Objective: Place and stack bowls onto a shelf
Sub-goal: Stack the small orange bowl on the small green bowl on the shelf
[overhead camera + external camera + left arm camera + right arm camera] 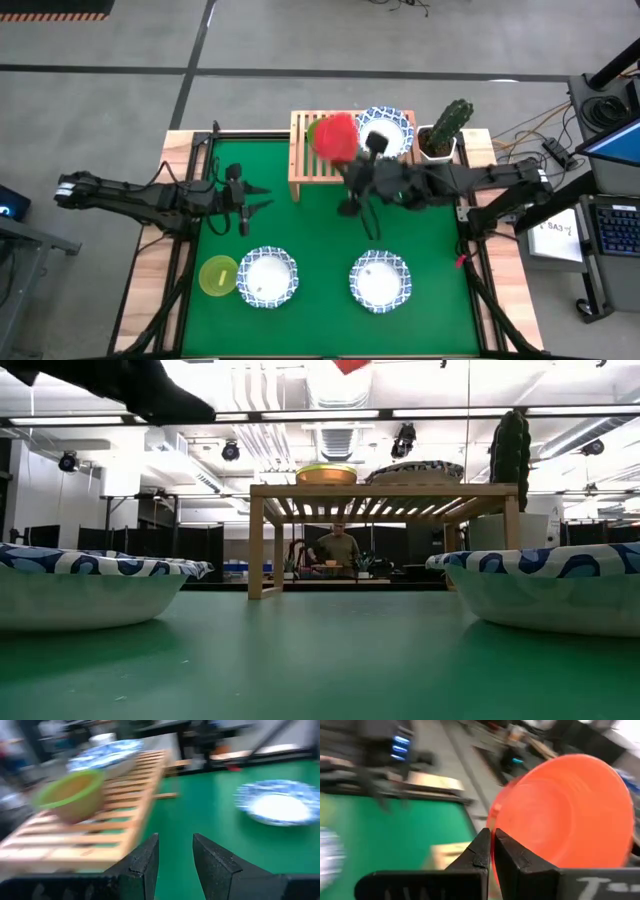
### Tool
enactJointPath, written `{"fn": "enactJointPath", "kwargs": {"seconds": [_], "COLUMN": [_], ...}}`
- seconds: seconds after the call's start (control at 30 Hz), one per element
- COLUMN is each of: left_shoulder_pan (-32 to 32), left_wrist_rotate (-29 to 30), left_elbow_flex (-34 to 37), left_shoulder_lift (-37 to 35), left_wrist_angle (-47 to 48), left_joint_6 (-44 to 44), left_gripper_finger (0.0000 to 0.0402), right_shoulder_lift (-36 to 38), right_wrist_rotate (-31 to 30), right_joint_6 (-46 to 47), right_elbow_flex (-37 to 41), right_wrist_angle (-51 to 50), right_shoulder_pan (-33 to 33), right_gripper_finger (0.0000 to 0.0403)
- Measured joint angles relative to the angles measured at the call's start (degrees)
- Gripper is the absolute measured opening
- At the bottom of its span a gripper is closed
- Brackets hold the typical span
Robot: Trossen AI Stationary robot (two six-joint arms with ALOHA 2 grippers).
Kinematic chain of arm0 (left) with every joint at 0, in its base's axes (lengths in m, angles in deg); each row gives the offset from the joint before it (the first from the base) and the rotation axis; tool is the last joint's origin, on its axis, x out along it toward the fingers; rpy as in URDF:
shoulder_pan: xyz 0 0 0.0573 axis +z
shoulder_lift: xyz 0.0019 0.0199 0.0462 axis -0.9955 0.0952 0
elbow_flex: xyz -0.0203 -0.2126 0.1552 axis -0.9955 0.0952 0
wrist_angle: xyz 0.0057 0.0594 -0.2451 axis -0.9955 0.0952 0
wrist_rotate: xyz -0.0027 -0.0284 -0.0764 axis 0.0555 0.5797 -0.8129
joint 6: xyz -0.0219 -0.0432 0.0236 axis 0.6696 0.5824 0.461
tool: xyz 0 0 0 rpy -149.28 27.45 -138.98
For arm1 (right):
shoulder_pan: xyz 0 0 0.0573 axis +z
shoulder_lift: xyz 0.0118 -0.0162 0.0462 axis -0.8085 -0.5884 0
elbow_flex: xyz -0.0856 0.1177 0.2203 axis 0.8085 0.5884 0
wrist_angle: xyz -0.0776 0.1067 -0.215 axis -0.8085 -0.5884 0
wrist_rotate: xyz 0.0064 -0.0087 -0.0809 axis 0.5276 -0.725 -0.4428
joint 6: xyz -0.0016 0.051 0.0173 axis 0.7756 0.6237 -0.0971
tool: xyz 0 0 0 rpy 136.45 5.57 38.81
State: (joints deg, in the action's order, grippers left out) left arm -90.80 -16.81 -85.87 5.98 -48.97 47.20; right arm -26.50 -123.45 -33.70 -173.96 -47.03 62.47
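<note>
My right gripper (492,845) is shut on the red bowl (335,135), which it holds in the air over the light-wood shelf (310,165). The low view shows only the red bowl's bottom edge (350,365). A green bowl (75,795) and a white bowl with a blue rim (387,130) stand on the shelf's slats. Two more blue-rimmed bowls (267,277) (380,281) and the yellow bowl (218,275) rest on the green mat. My left gripper (175,855) is open above the mat, left of the shelf. No purple bowl shows. My right gripper pinches the red bowl's rim (495,822) between its two fingers, one on each face of the wall. The bowl is lifted clear and tipped on edge, standing out beyond the fingertips above the shelf's left half.
A white pot with a cactus (445,130) stands right of the shelf, at the table's far right. The green mat (320,240) lies bare between the shelf and the near bowls. A person (340,545) sits far behind the table.
</note>
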Motion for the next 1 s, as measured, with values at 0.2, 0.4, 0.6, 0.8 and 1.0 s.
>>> {"fn": "enactJointPath", "kwargs": {"seconds": [0.2,0.4,0.6,0.8,1.0], "left_shoulder_pan": [0.0,0.0,0.0,0.0,0.0], "left_wrist_rotate": [12.6,12.7,12.8,12.8,12.8], "left_elbow_flex": [0.0,0.0,0.0,0.1,0.1], "left_shoulder_lift": [-2.6,-5.2,-5.9,-5.6,-5.4], "left_wrist_angle": [2.2,2.9,4.3,5.7,7.6], "left_joint_6": [1.5,1.9,2.9,3.8,5.5], "left_gripper_finger": [0.0102,0.0102,0.0102,0.0102,0.0102], "right_shoulder_lift": [-0.5,-1.8,-4.4,-8.3,-11.2], "right_wrist_rotate": [11.8,21.8,22.1,21.6,21.6], "right_joint_6": [-0.1,1.7,1.2,-1.2,-1.5], "right_elbow_flex": [0.0,0.0,0.0,0.0,0.0], "right_wrist_angle": [0.0,-2.9,-3.6,-3.3,-3.1], "right_shoulder_pan": [-10.8,-18.4,-21.2,-21.7,-22.3], "right_gripper_finger": [0.0008,0.0008,0.0008,0.0009,0.0023]}}
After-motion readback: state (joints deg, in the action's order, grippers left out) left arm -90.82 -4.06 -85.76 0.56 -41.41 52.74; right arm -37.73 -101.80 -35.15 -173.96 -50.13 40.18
